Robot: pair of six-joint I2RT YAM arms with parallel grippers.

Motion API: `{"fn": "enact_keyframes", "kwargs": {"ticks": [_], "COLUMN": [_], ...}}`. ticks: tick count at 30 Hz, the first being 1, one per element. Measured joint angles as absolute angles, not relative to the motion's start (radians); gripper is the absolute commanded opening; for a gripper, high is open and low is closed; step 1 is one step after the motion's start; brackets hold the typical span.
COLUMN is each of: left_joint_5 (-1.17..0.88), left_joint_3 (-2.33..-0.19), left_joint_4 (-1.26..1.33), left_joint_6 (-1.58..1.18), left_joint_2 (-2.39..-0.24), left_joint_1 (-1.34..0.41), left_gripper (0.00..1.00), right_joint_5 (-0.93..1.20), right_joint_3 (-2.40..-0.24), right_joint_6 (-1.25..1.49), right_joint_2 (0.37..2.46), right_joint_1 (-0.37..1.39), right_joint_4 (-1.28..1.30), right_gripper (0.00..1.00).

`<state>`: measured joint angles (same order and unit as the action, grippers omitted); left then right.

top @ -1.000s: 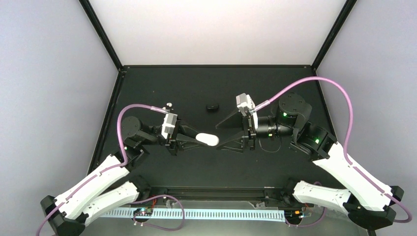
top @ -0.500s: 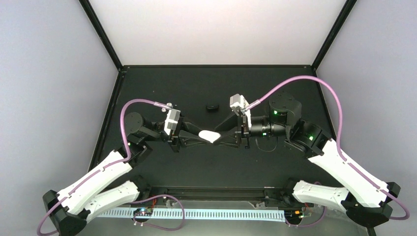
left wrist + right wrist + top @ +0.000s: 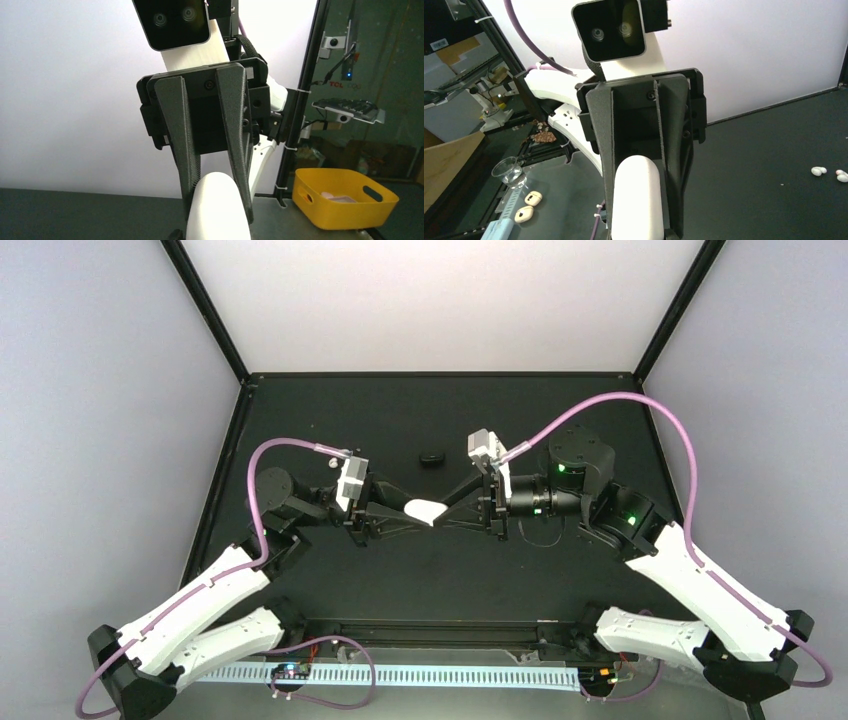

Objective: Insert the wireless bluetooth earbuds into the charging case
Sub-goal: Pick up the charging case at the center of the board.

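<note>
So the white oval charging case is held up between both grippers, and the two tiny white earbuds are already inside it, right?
No. The white oval charging case is held up between the left gripper and right gripper, but the two tiny white earbuds lie on the black table, per the right wrist view.

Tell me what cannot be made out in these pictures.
- Wireless bluetooth earbuds: tiny specks in the right wrist view, one at its right edge; at least one shows from the top, only as a small white spot.
- Charging case: open or closed is unclear; left gripper and right gripper cover it, wrist views crop its end.
- Whether the right gripper grips or only flanks it: cannot tell.
- Small black object: too small to identify.
</note>
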<state>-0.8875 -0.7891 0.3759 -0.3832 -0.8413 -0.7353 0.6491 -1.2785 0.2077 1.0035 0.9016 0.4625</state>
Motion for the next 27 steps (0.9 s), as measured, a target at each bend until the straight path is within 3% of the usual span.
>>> {"fn": "enact_keyframes", "kwargs": {"ticks": [3, 6, 27], "left_joint_5": [-0.874, -0.861, -0.81], "left_joint_3": [-0.789, -0.789, -0.761], "left_joint_4": [0.382, 0.39, 0.533], "left_joint_6": [-0.386, -0.393, -0.543], "left_joint_2": [-0.839, -0.837, -0.838], "left_joint_1": [-0.736, -0.736, -0.74], "left_gripper": [0.41, 0.41, 0.29], "right_joint_5": [0.652, 0.653, 0.606], "right_joint_3": [-1.273, -1.252, -1.135], "right_joint_6": [0.219, 0.231, 0.261], "right_joint_2": [1.002, 0.991, 0.917], "right_joint_1": [0.902, 0.902, 0.902], "right_joint_4": [0.437, 0.405, 0.235], "right_gripper": [0.13, 0.1, 0.08]}}
